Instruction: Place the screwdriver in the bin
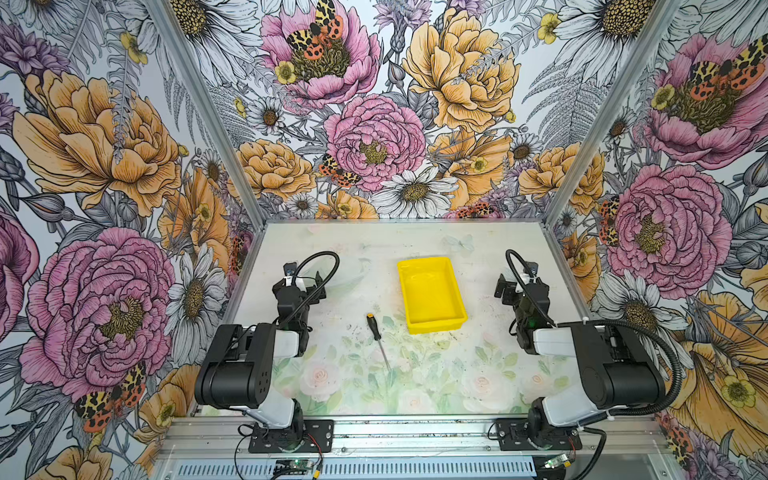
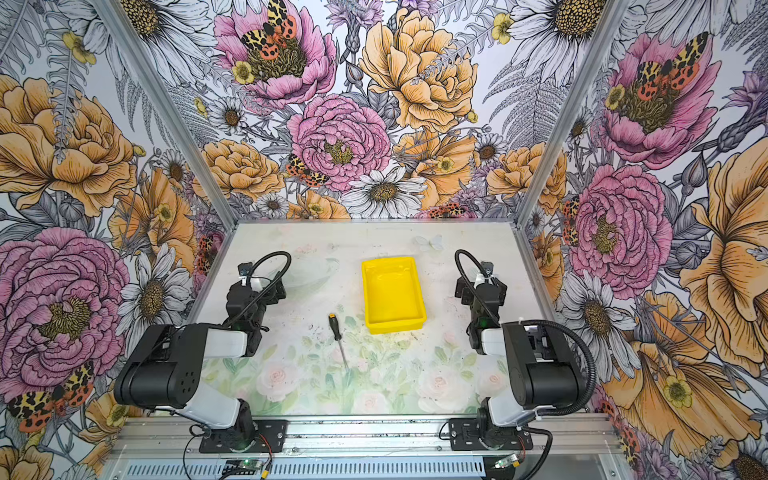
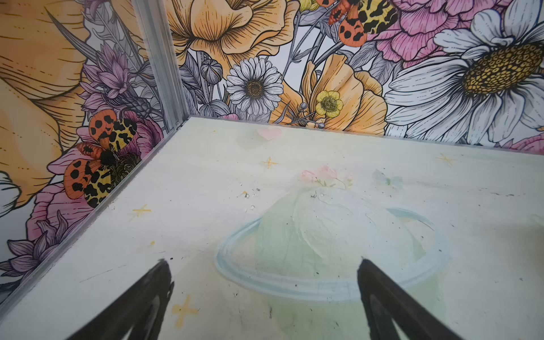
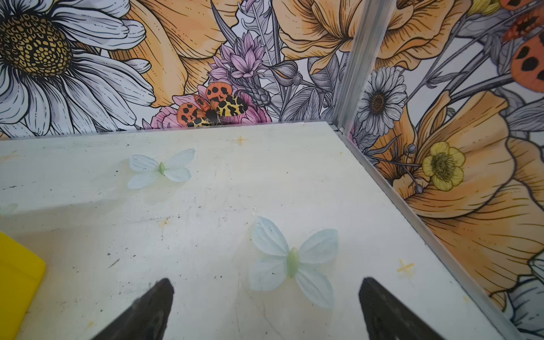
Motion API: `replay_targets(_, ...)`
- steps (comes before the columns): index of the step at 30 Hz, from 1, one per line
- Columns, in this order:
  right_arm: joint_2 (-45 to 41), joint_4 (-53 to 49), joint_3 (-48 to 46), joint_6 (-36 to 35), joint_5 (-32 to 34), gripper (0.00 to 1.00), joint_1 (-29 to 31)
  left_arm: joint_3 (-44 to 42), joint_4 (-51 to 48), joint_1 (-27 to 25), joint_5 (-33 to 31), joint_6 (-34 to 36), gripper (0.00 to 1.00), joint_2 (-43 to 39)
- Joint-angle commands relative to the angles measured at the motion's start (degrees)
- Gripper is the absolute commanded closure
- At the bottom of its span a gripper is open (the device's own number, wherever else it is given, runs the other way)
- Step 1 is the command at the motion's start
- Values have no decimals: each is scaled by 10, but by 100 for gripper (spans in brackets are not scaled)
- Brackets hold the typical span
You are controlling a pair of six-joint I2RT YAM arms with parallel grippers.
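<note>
Screwdriver (image 1: pixel 376 337) is lying flat on the bench (image 1: pixel 353 257), inward of the left pincer (image 3: pixel 263 265) and a little back toward that arm's base, so neither wrist view is catching it. Its yellow-capped black handle is pointing away from the bases, and its thin shaft is trailing back toward them. The yellow bin (image 1: pixel 434 326) is sitting between the two pincers, nearer the right pincer (image 4: pixel 265 285), whose wrist view is catching one yellow corner off to its inner side. Bin and screwdriver are lying near each other without touching, and the bin is showing nothing inside.

Both pincers are standing spread wide and gripping nothing, each poised over bare bench. No part of the task is looking done yet, so the step in hand is probably the reach. The left pincer is looking better placed for it. It should be swinging inward and back, then turning so its jaws are straddling the handle crosswise rather than the slim shaft, which would likely be rolling away. Coming down low before closing matters, since the tool is lying flat. Carrying it level and lined up with the bin's long side should be helping it drop in cleanly.
</note>
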Motion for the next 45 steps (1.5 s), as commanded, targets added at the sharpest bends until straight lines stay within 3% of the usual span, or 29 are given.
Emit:
replay_targets(1, 0, 17, -4, -7, -8, 0, -3, -2, 14, 6, 16, 6, 1, 0)
replay_targets(35, -3, 21, -4, -10, -8, 0, -3, -6, 16, 5, 21, 9, 1, -4)
replay_targets(37, -18, -21, 10, -12, -14, 1, -1, -11, 14, 5, 11, 5, 1, -20)
replay_targets(41, -54, -86, 28, -22, -23, 1, 5, -2, -57, 5, -50, -15, 1, -76)
replay_targets(45, -111, -154, 41, -30, -28, 0, 19, 22, -167, 7, -36, -6, 1, -126)
